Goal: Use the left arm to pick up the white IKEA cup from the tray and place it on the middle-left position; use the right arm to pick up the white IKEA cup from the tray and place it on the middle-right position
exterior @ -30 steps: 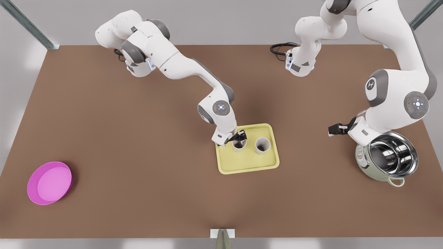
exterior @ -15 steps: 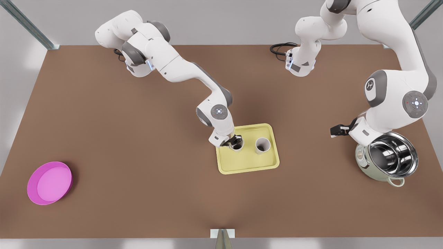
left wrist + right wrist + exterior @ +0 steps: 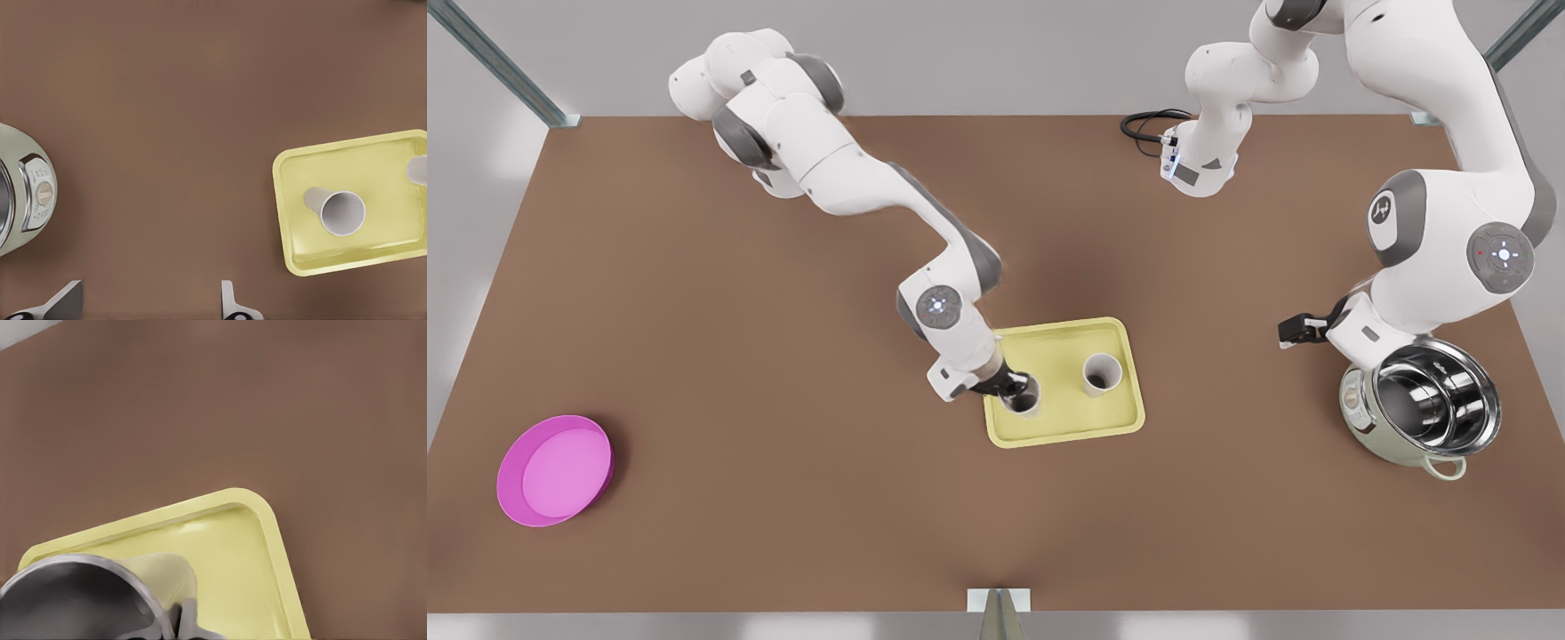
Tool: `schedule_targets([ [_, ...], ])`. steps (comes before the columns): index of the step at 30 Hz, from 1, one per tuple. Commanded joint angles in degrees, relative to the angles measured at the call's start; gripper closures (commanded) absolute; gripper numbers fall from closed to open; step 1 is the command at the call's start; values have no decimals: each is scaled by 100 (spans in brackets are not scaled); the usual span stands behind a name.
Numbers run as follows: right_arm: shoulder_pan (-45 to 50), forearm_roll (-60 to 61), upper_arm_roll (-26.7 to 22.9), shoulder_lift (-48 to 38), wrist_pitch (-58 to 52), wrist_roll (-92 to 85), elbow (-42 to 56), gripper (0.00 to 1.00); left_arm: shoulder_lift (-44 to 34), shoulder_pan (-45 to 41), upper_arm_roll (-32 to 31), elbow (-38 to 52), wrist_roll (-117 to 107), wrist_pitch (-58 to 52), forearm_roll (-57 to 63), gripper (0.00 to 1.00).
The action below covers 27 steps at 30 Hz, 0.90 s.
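Note:
The pale yellow tray [image 3: 1069, 422] lies mid-table. My right gripper [image 3: 1007, 387], on the arm at the front view's left, is shut on the rim of a white cup [image 3: 1023, 402] at the tray's near-left corner. In the right wrist view the cup [image 3: 87, 590] looms large beside one finger [image 3: 188, 620], with the tray [image 3: 233, 540] behind it. A second white cup [image 3: 1101, 373] stands upright on the tray. My left gripper [image 3: 1288, 331] hovers open by the cooker. Its wrist view shows its spread fingers [image 3: 227, 297], the tray [image 3: 287, 200] and that cup [image 3: 339, 211].
A pale green rice cooker [image 3: 1418, 409] with a steel bowl sits at the front view's right, just under the left arm's wrist. A magenta plate [image 3: 554, 469] lies at the near left. Bare brown tabletop [image 3: 827, 498] stretches between plate and tray.
The right gripper has carried its cup from the tray's middle-left toward the near-left corner. The left arm rose slightly and stayed by the cooker. The other cup has not moved.

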Motion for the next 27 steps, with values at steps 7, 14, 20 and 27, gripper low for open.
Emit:
schedule_targets([
  [7, -2556, -1156, -106, -807, -2383, -5782, -23, 100, -121, -61, -53, -4, 4, -61, 4, 0],
  [14, -3181, -1544, -106, -350, -1891, -7146, -568, 100, -138, -158, -141, -31, -31, -61, -4, 0],
  [20, -3225, -1526, -97, -324, -1900, -7138, -1025, 100, -446, -158, -132, -241, -48, -184, -4, 0],
  [27, -3225, -1271, -80, -324, -1952, -7138, -1069, 0, -789, -158, -123, -373, -22, -948, 84, 0],
])
